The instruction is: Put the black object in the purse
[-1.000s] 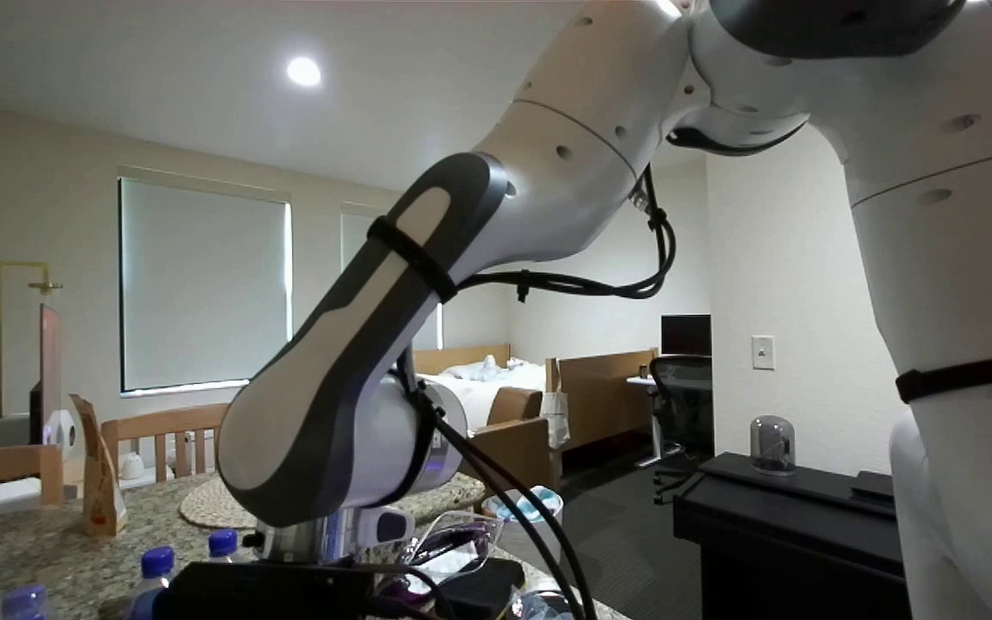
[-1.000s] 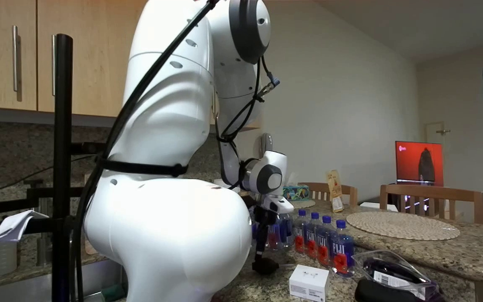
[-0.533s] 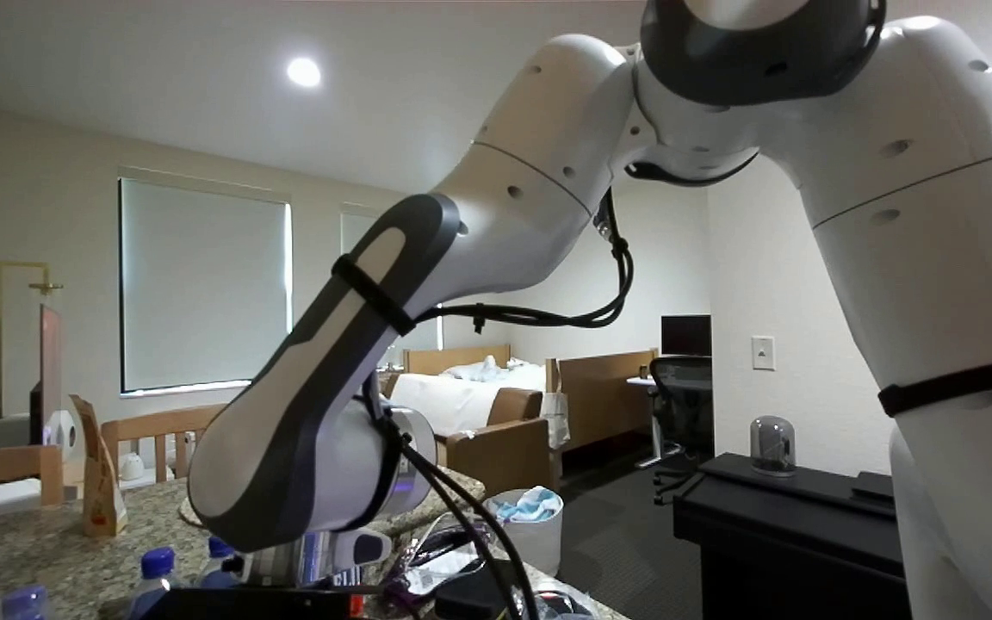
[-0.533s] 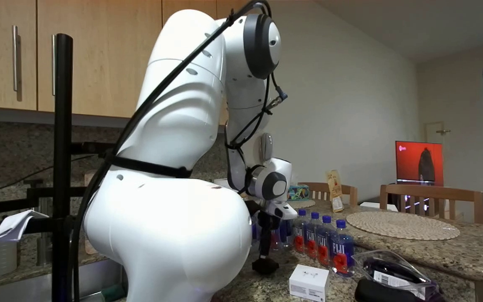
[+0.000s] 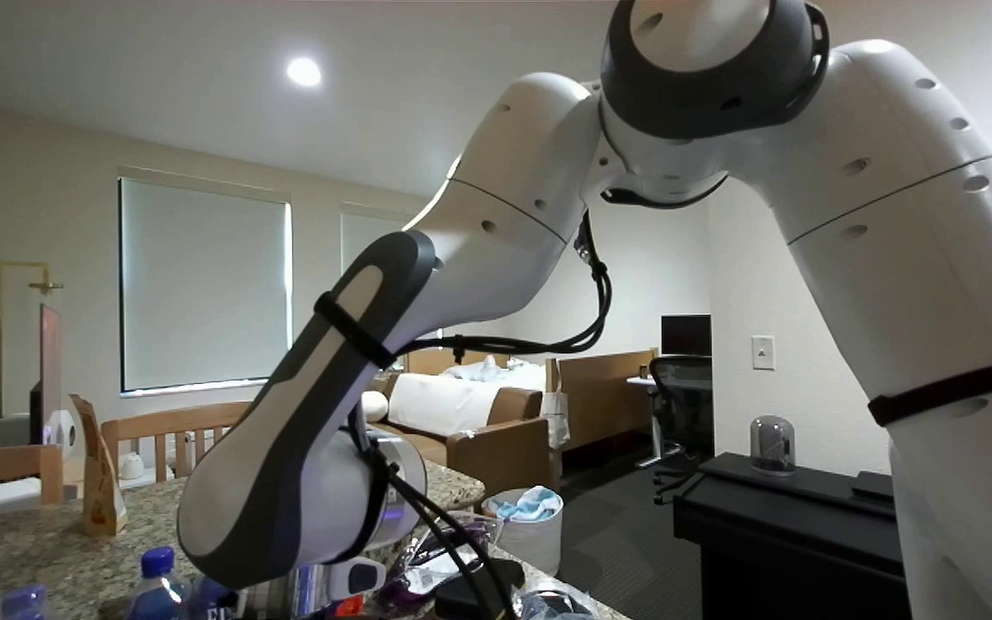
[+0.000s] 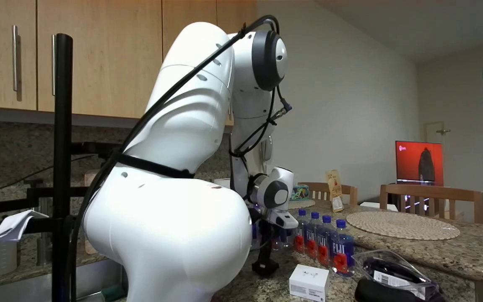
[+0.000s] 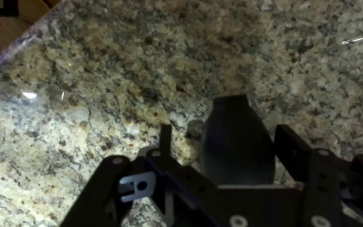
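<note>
The black object (image 7: 238, 148) had smooth, rounded sides tapering to a narrow, flat-ended neck. It was located between the two fingers (image 7: 165, 138) of the gripper (image 7: 225, 137), on the glossy, speckled stone countertop (image 7: 106, 94). The fingers were spread: a gap separated one finger from the object, while contact at the opposite finger could not be determined in the wrist view.
</note>
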You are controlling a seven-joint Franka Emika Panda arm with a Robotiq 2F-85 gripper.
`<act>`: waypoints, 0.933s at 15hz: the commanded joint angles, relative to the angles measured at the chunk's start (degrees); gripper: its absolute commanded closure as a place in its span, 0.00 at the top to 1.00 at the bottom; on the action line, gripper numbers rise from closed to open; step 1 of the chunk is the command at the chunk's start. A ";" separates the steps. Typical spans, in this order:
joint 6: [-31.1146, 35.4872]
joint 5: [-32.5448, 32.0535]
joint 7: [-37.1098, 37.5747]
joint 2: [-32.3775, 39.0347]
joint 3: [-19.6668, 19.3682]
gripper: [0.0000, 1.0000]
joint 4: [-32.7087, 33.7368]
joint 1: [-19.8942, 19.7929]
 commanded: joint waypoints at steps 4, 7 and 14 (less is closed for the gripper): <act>-1.84 -0.57 -1.07 1.54 -0.90 0.34 1.42 0.86; -1.64 -0.70 -0.77 1.10 -1.07 0.16 1.00 1.28; 2.44 -3.64 3.47 -2.80 -2.31 0.07 -2.22 4.18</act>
